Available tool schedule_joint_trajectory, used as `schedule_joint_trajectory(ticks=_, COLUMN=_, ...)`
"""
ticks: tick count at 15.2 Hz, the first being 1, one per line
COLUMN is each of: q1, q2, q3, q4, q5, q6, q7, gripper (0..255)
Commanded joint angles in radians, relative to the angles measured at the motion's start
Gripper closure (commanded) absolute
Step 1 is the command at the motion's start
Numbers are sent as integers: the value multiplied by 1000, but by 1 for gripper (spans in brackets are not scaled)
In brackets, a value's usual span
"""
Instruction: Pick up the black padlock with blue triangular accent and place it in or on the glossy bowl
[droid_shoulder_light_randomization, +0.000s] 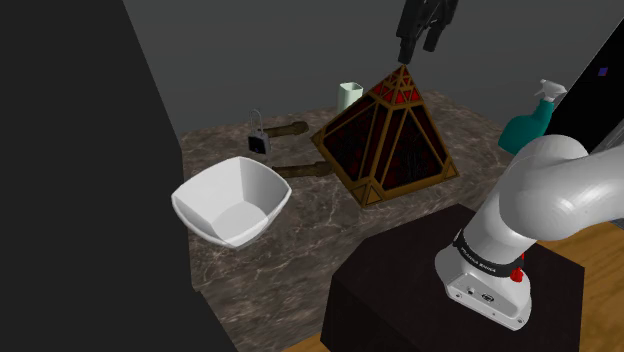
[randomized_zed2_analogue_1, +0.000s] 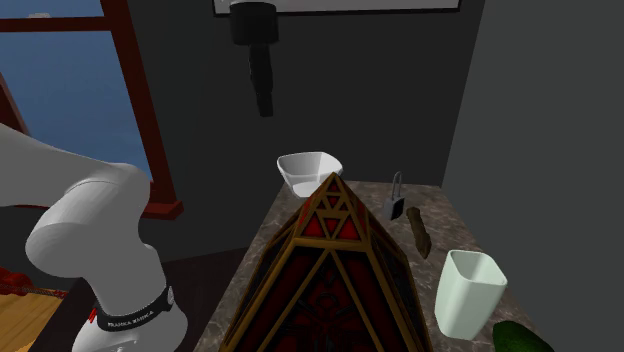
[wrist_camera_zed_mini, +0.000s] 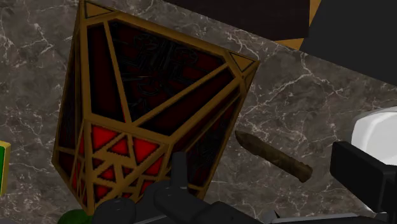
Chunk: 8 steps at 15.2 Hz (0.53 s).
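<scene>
The black padlock (droid_shoulder_light_randomization: 258, 141) with a thin shackle stands upright on the marble table, just behind the white glossy bowl (droid_shoulder_light_randomization: 232, 203). From the second exterior view the padlock (randomized_zed2_analogue_1: 396, 204) is to the right of the bowl (randomized_zed2_analogue_1: 310, 171). My gripper (droid_shoulder_light_randomization: 418, 48) hangs open high above the pyramid's tip, well away from the padlock, with nothing between its fingers. It is also high over the table's far end in the second exterior view (randomized_zed2_analogue_1: 266, 108). In the wrist view the gripper (wrist_camera_zed_mini: 270, 191) stands open, and the bowl's rim (wrist_camera_zed_mini: 376, 130) lies beyond one finger.
A large red and gold pyramid (droid_shoulder_light_randomization: 387, 138) occupies the table's middle. Two brown sticks (droid_shoulder_light_randomization: 298, 168) lie between it and the padlock. A pale green cup (droid_shoulder_light_randomization: 349, 96) and a teal spray bottle (droid_shoulder_light_randomization: 528, 122) stand at the back. A dark wall lines the shoulder view's left.
</scene>
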Motion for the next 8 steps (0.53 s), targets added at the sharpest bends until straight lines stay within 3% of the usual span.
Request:
schedule_joint_trajectory(ticks=1, q1=0, q2=0, q3=0, q4=0, q5=0, q6=0, q7=0, gripper=0)
schedule_joint_trajectory(ticks=8, q1=26, q2=197, q3=-20, q4=3, q5=3, q6=216, q7=-74, gripper=0)
